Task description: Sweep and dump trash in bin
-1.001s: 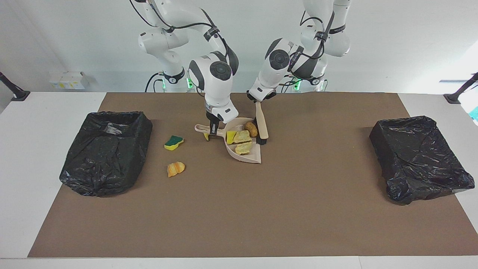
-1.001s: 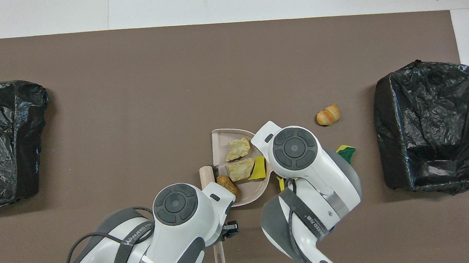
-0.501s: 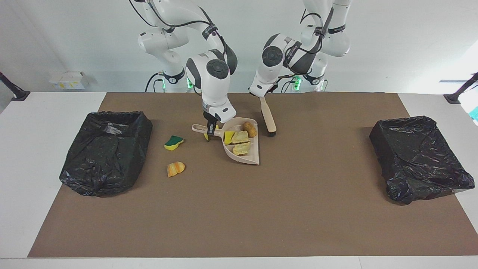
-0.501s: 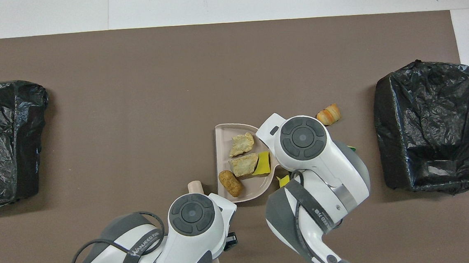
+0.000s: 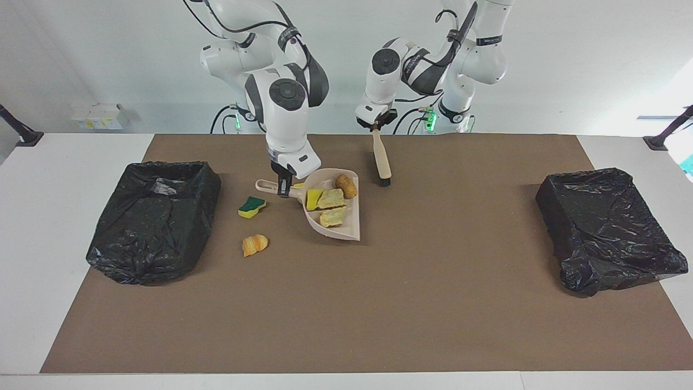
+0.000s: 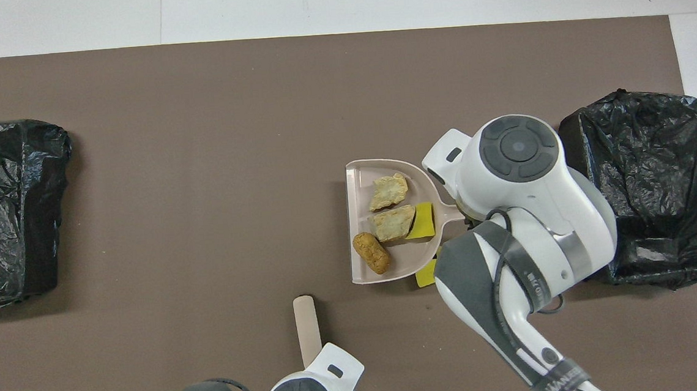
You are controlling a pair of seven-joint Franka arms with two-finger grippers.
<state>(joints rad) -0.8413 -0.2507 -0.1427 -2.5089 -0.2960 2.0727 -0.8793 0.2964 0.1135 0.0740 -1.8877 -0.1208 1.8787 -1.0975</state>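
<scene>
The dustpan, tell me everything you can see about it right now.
The dustpan is a beige, plastic-looking scoop with low walls, a rounded back and a straight open lip that points away from the handle. The right gripper is shut on its short handle, holding it over the brown mat toward the right arm's end. Whether it touches the mat cannot be told. In it lie a brown potato-like lump, two tan bread-like chunks and a yellow sponge piece.
</scene>
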